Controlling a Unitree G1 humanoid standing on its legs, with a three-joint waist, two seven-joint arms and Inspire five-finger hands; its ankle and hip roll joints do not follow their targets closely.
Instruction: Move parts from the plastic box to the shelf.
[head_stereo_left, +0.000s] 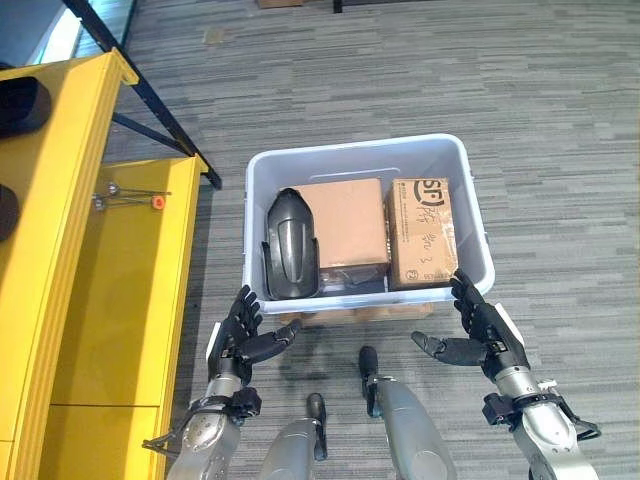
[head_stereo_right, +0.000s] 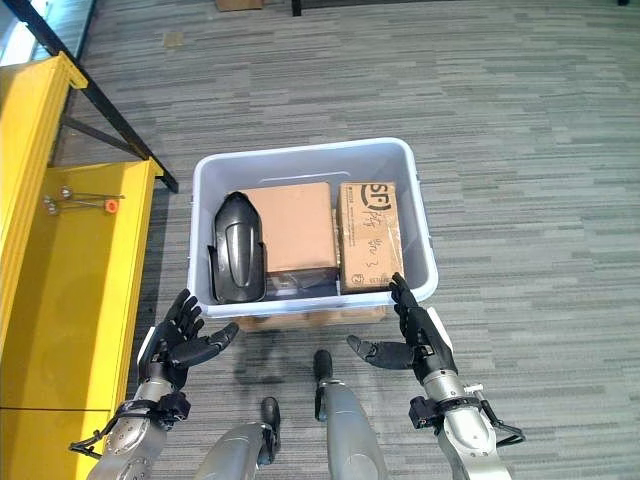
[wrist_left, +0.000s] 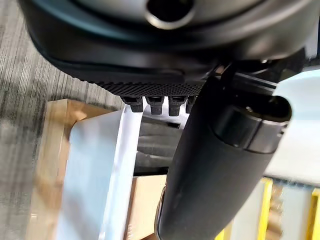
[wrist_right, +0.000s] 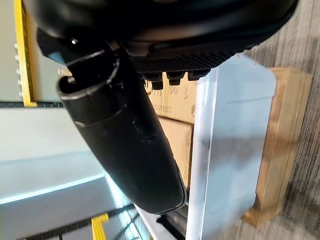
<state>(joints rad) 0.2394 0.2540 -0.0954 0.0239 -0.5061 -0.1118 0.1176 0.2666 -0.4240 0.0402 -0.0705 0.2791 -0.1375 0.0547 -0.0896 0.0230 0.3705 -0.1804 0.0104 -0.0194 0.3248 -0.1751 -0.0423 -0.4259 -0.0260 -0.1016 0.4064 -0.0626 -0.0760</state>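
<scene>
Left eye view: both the left hand (head_stereo_left: 240, 335) and right hand (head_stereo_left: 480, 330) hover spread and empty just short of the pale blue plastic box (head_stereo_left: 452, 160). Ahead, the black moulded part (head_stereo_left: 290, 248) and brown cardboard cartons (head_stereo_left: 345, 222) remain inside; black objects and thin metal tools lie on the yellow metal shelf (head_stereo_left: 150, 260).

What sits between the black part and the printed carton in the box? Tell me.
In the left eye view, a plain brown carton lies between the black part and the printed carton, inside the plastic box.
</scene>
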